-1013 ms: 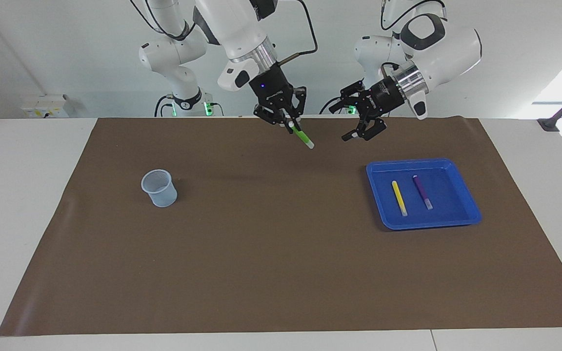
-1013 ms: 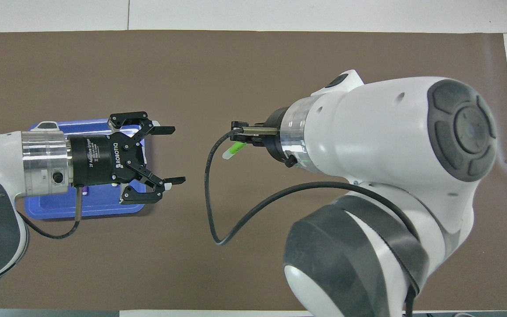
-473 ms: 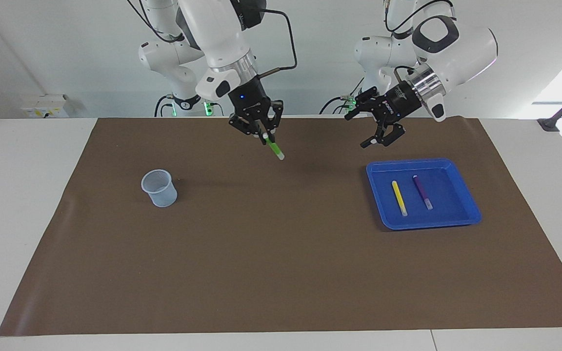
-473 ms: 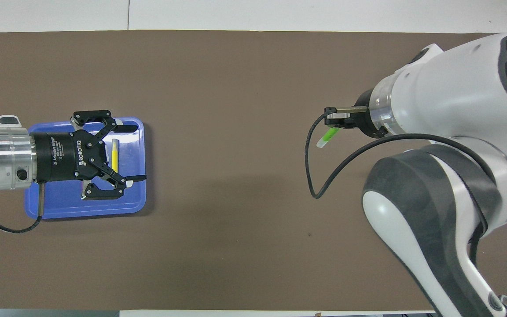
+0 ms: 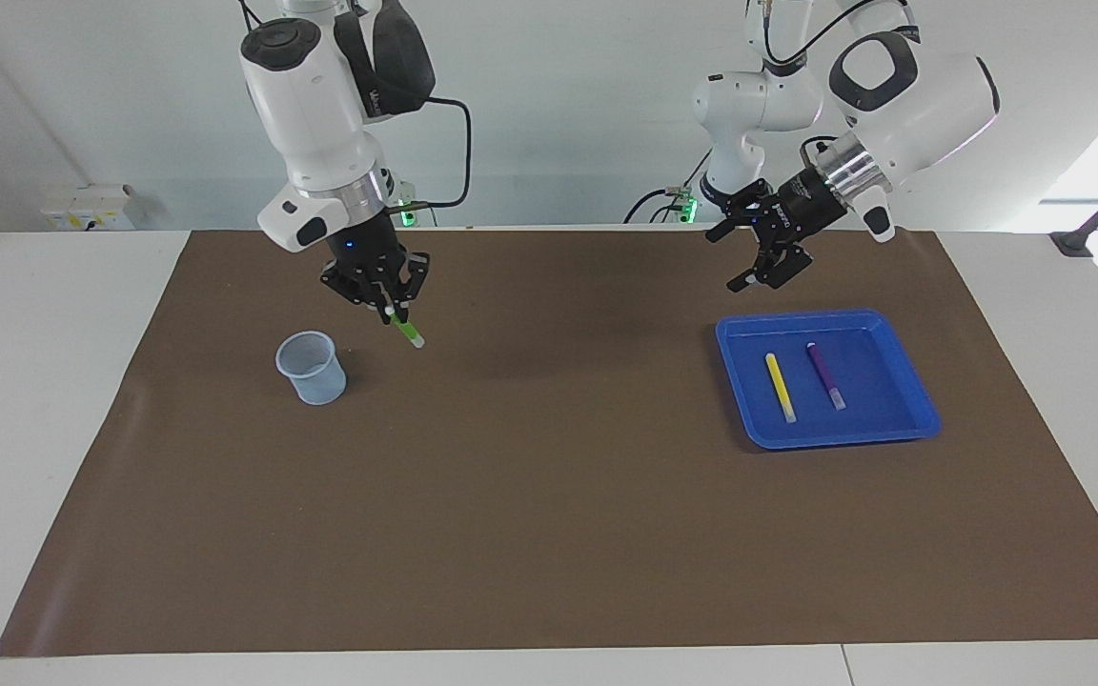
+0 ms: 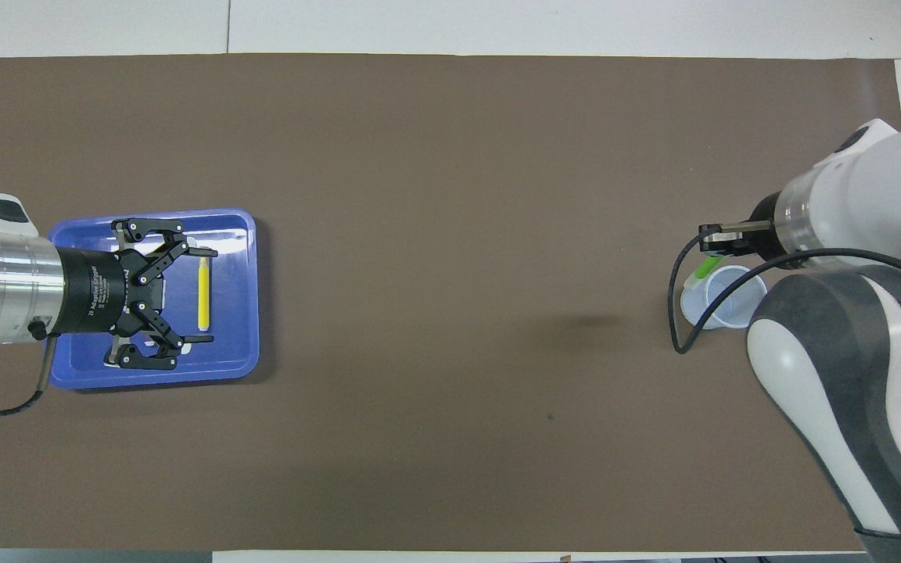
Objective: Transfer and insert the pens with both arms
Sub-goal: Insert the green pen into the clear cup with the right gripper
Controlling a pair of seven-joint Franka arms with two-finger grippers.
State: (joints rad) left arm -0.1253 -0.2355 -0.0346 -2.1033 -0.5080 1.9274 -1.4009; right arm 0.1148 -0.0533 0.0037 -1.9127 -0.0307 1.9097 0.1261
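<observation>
My right gripper (image 5: 387, 307) is shut on the green pen (image 5: 406, 332), which slants down with its whitish cap end lowest. It hangs in the air just beside the clear plastic cup (image 5: 311, 367), toward the table's middle. In the overhead view the green pen (image 6: 705, 270) overlaps the rim of the cup (image 6: 726, 297). My left gripper (image 5: 759, 278) is open and empty, raised over the blue tray (image 5: 797, 315). The yellow pen (image 5: 779, 386) and the purple pen (image 5: 825, 375) lie side by side in that tray. From overhead, the left gripper (image 6: 202, 295) spans the yellow pen (image 6: 203, 291) and hides the purple one.
A brown mat (image 5: 549, 495) covers most of the white table. My two white arms stand at my end, with green lights at their bases. A black cable (image 6: 677, 313) loops down from my right wrist beside the cup.
My right arm has carried the green pen from the table's middle to beside the cup. My left gripper, still open, has drawn back from nearer the middle to over the tray.
</observation>
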